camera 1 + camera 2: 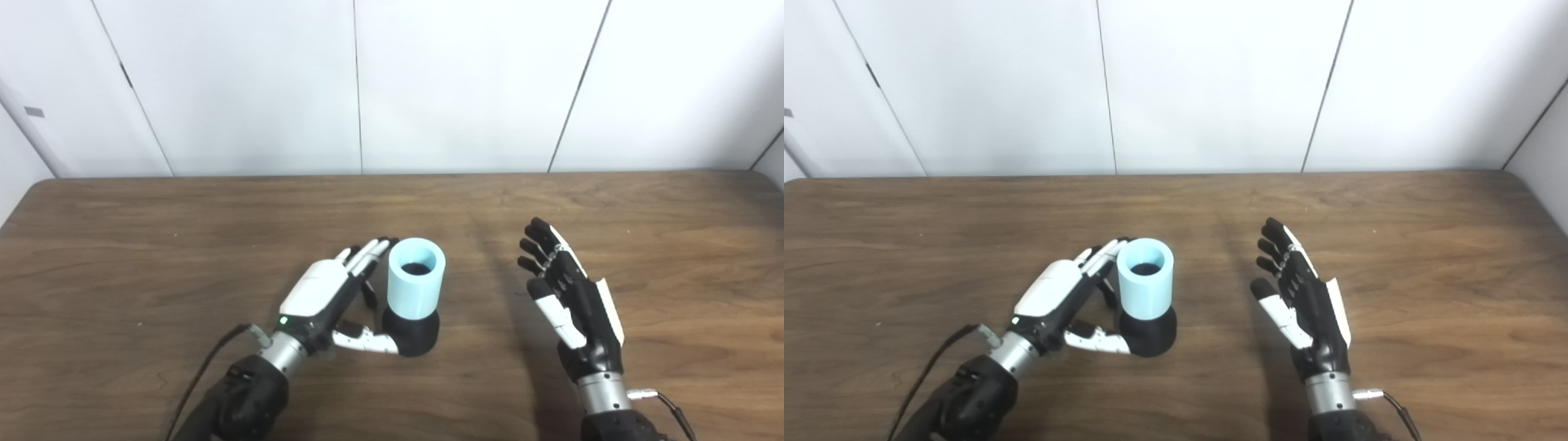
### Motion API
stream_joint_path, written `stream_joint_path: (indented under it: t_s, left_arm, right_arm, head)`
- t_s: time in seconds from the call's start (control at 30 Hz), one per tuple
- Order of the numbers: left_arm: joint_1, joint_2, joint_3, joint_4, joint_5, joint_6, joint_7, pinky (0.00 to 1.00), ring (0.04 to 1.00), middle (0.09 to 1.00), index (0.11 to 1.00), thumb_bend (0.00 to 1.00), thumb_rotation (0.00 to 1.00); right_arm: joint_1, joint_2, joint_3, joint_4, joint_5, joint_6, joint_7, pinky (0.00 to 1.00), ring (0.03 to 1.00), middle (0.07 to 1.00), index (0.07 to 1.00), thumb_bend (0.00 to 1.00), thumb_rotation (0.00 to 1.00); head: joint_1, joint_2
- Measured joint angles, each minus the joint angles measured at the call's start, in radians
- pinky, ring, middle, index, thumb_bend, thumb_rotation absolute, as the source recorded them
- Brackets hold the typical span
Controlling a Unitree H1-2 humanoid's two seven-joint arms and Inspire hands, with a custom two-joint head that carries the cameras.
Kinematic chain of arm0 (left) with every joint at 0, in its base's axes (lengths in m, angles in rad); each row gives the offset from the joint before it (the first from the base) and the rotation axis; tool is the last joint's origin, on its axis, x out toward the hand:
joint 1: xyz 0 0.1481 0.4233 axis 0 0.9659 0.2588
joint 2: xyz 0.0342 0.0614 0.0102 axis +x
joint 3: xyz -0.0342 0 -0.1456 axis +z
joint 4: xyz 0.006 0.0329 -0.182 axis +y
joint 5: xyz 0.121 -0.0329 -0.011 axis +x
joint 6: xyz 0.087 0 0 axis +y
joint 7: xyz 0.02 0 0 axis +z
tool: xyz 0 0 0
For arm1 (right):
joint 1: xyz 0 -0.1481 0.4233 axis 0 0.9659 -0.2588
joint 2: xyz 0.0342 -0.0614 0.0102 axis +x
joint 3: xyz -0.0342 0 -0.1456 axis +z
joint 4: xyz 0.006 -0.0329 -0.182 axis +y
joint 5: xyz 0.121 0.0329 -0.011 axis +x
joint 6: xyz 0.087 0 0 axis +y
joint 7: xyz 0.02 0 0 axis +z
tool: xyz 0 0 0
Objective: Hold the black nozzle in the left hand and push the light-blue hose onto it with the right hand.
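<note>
Hose (416, 278) and nozzle (412, 334) already look joined: the light-blue hose stands upright with its lower end seated over the top of the black nozzle, and you can see a dark shape down inside its open mouth, though whether it is pushed fully home cannot be told from above. Taking the nozzle as your landmark, it sits on the wooden table (184, 245) a little toward your left of centre, on the near half. Your left hand (334, 303) lies just to the left of the nozzle, fingers spread and stretched along the hose's far-left side, thumb reaching to the nozzle's base and apparently touching it; it cups loosely rather than gripping, so count it as holding nothing. Your right hand (1304, 300) is well apart to the right of the nozzle, raised with palm facing inward, fingers extended and wide, empty. By this reading the push-on step seems done, and what is left for you is at most a check of the seating and drawing both hands clear.
</note>
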Motion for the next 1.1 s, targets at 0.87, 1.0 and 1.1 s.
stream_joint_path:
  t_s: [0.87, 1.0, 1.1]
  left_arm:
    - [0.135, 0.111, 0.248, -0.123, -0.449, 0.119, -0.189, 0.99, 0.990, 0.978, 0.930, 0.66, 0.68]
    - [0.161, 0.091, 0.299, -0.123, -0.462, 0.088, -0.144, 0.94, 0.949, 0.935, 0.886, 0.54, 0.67]
    - [0.183, 0.045, 0.333, -0.122, -0.465, 0.075, -0.097, 0.93, 0.925, 0.903, 0.863, 0.32, 0.70]
  right_arm:
    - [-0.023, 0.018, -0.043, 0.079, 0.016, -0.013, -0.018, 0.82, 0.845, 0.861, 0.846, 0.57, 0.81]
    - [-0.030, 0.019, -0.052, 0.104, 0.021, -0.036, -0.019, 0.81, 0.833, 0.848, 0.837, 0.56, 0.80]
    - [-0.030, 0.020, -0.056, 0.116, 0.022, -0.049, -0.021, 0.78, 0.816, 0.834, 0.827, 0.51, 0.78]
  head:
    - [-0.002, -0.029]
    - [-0.002, -0.037]
    - [0.000, -0.040]
